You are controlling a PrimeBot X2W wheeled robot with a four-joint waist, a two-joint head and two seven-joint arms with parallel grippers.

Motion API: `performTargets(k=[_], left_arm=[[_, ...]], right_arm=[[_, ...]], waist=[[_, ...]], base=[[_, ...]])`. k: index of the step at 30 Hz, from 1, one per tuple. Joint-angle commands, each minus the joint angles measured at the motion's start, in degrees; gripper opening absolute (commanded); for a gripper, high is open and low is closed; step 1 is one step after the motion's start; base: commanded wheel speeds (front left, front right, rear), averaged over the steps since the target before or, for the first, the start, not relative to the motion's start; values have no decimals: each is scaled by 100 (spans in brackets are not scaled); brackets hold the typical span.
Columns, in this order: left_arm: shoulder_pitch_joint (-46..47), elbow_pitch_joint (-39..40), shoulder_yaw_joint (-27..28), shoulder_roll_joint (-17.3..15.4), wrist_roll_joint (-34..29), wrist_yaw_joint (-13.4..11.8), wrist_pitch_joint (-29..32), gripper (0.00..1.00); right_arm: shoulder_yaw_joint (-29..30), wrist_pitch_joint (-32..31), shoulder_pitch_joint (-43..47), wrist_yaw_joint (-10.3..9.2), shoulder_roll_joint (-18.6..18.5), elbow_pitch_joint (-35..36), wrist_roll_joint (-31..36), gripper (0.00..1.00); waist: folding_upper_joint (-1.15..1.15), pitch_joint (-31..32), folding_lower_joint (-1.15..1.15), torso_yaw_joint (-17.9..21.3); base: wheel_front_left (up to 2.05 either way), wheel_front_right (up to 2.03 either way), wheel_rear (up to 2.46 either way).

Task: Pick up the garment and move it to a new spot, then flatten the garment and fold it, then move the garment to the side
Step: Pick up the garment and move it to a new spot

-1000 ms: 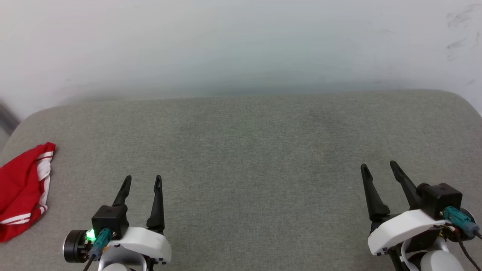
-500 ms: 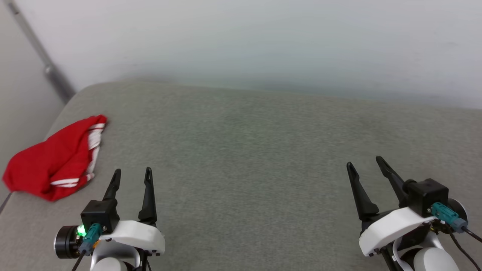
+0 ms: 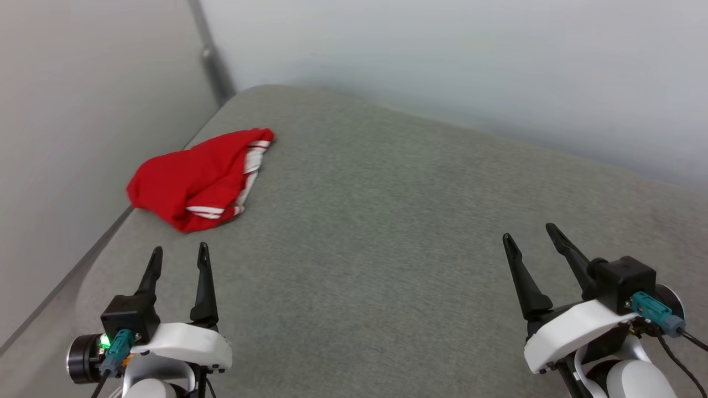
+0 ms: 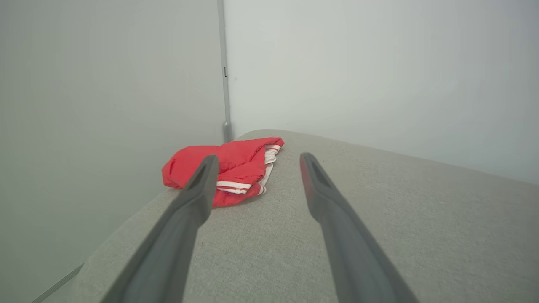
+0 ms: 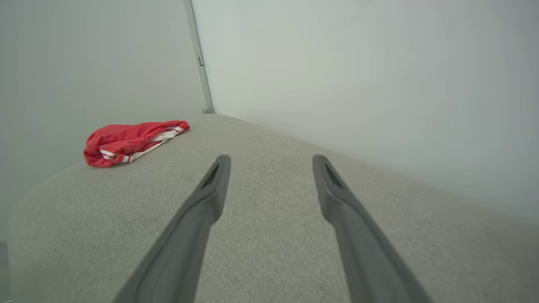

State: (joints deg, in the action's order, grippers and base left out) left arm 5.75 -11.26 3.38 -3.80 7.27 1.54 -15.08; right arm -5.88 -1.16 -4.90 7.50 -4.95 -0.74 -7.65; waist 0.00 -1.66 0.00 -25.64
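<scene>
The two long dark fingers [image 3: 205, 279] of the left gripper [image 3: 180, 249] are spread as wide as they go, with nothing between them and nothing in their hold. They hover over the grey woven-fabric cushion [image 3: 387, 232], tips pointing forward. The right gripper [image 3: 528, 232] matches this: its fingers [image 3: 520, 276] are parted just as widely and hold nothing.

The garment [image 3: 188, 179], a soft thin red shirt with a white band and red-white striped trim, lies bunched in a loose heap straight ahead of the left fingertips, well beyond and below them, not touching. In the left wrist view the left gripper [image 4: 257, 156] frames it. The garment [image 4: 240, 160] sits beyond the tips, more toward the left finger [image 4: 198, 198], whose tip overlaps the heap in the picture while the cloth lies farther off on the cushion. The striped trim faces the side of the right finger.

From the right gripper [image 5: 271, 156] the garment [image 5: 126, 139] is well apart, ahead of the tips and far off to their left, at the cushion's left edge. Beyond the heap a thin grey pipe [image 3: 210, 55] runs up the corner where two pale walls [image 3: 442, 66] meet. No lettering can be made out on the folds.
</scene>
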Motion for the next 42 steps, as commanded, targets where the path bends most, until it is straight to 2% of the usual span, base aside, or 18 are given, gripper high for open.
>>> performTargets(k=[1, 6, 13, 18, 24, 29, 34, 42], left_arm=[[-41, -2, 19, 1, 14, 29, -14, 100], [-34, -9, 115, 17, 31, 26, -14, 100], [77, 6, 193, 30, -31, 46, -14, 100], [424, -113, 178, -40, -59, 151, -14, 100], [1341, -359, 272, -150, 129, 311, -14, 100], [2367, -1027, 316, -519, 382, 472, 77, 100], [3278, -1893, 276, -1033, 810, 567, 946, 100], [4211, -3051, 148, -2101, 1758, 595, 3230, 100]], right_arm=[[13, -11, -50, -2, 0, 29, -7, 100], [-55, -28, -124, -2, 27, 50, -2, 100], [-162, -63, -238, -2, -40, 12, 5, 100], [-154, -110, -305, -2, -95, 82, 28, 100], [-101, -288, -550, -2, -243, 373, 96, 100], [-42, -434, -854, -2, -390, 642, 152, 100], [19, -509, -1088, -2, -528, 847, 163, 100], [64, -412, -1433, -2, -504, 934, 99, 100]], waist=[[0, -40, 0, -271], [0, -83, 0, -470], [0, -149, 0, -494], [0, -226, 0, -469], [0, -715, 0, -148], [0, -1280, 0, 274], [0, -1785, 0, 657], [0, -2522, 0, 1180]], base=[[0, 0, 0], [0, 0, 0], [0, 0, 0], [0, 0, 0], [0, 0, 0], [0, 0, 0], [0, 0, 0], [0, 0, 0]])
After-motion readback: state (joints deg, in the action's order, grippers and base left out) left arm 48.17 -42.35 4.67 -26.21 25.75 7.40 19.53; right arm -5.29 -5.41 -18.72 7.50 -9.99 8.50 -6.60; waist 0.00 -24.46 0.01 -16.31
